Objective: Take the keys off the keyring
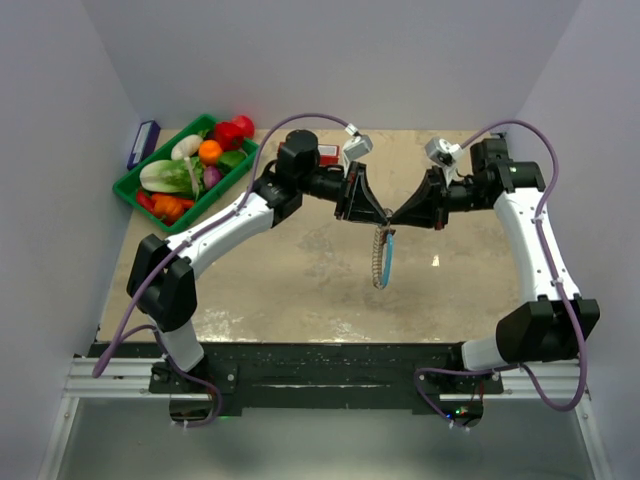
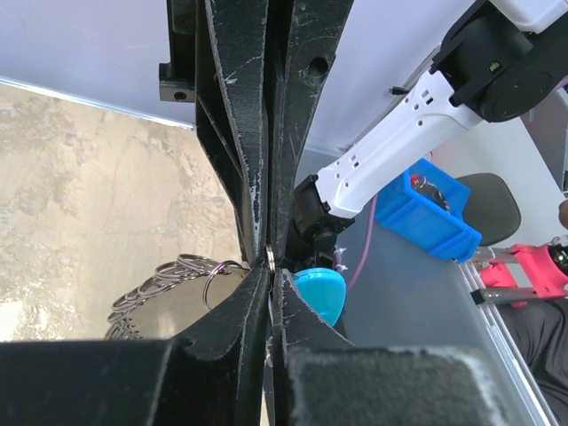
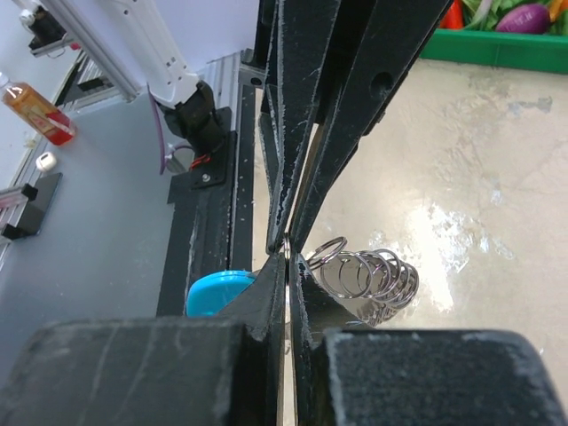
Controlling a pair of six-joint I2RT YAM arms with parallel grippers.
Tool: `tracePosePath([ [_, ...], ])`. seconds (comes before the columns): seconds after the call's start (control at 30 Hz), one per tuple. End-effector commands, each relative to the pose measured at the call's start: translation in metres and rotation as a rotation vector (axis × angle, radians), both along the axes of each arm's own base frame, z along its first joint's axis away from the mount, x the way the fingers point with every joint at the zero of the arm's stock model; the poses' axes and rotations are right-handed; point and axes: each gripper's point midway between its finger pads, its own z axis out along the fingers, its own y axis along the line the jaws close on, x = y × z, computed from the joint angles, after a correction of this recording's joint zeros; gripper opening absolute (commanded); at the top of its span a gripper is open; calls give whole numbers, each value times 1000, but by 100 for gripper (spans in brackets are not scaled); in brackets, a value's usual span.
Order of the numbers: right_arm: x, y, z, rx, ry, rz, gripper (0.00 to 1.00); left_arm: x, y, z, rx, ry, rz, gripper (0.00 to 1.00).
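Both grippers meet tip to tip above the middle of the table. The keyring (image 1: 383,256) hangs from them as a thin loop with a bright blue section (image 1: 391,250). The keys (image 2: 164,275) are small silvery ring-shaped pieces strung closely along it, and they also show as a fanned row of keys (image 3: 368,273) in the right wrist view. My left gripper (image 2: 270,266) is shut, pinching a thin silvery edge of the keyring at its tips. My right gripper (image 3: 288,256) is shut on that same edge from the opposite side. The blue section (image 2: 321,293) sits just behind the left fingers.
A green tray (image 1: 128,190) of toy vegetables stands at the back left, with a dark blue box (image 1: 142,143) beside it by the wall. A red box (image 1: 327,155) lies behind the left arm. A small patch of reflected light shows on the table to the right.
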Motion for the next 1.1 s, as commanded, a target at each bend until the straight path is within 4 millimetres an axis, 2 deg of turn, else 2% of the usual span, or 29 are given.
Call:
tracePosePath([
  [0.0,14,-1,19,-52,-74,-47,0,2,-2,18,-39,-63,8,13],
  [0.03,14,0,21,-66,-39,-73,0,3,-2,18,-39,-68,11,14],
  [0.07,16,0,23,-78,-49,-95,0,3,-2,18,-38,-67,12,15],
  [0.1,22,0,32,-80,-142,-130,0,2,-2,17,-36,-65,11,16],
  [0.13,23,3,34,-83,-85,-178,0,2,-2,18,-38,-67,11,18],
  [0.2,25,4,41,-99,-125,-220,0,2,-2,18,-37,-66,9,18],
  [0.27,25,7,37,-151,-146,-214,0,2,-2,19,-37,-66,8,19],
  [0.3,16,6,40,-175,-114,-200,0,1,-2,19,-36,-65,8,20],
  [0.37,23,2,31,-236,-132,-188,0,1,-1,20,-37,-70,7,21],
  [0.6,24,-8,33,-361,-163,-233,0,4,1,19,-14,-110,34,22],
  [0.8,17,-18,32,-447,-182,-219,0,19,4,22,31,-203,102,22],
  [0.93,11,-23,31,-491,-189,-210,0,29,6,29,38,-274,143,22],
  [1.07,10,-26,26,-526,-195,-217,0,30,4,39,27,-293,142,22],
])
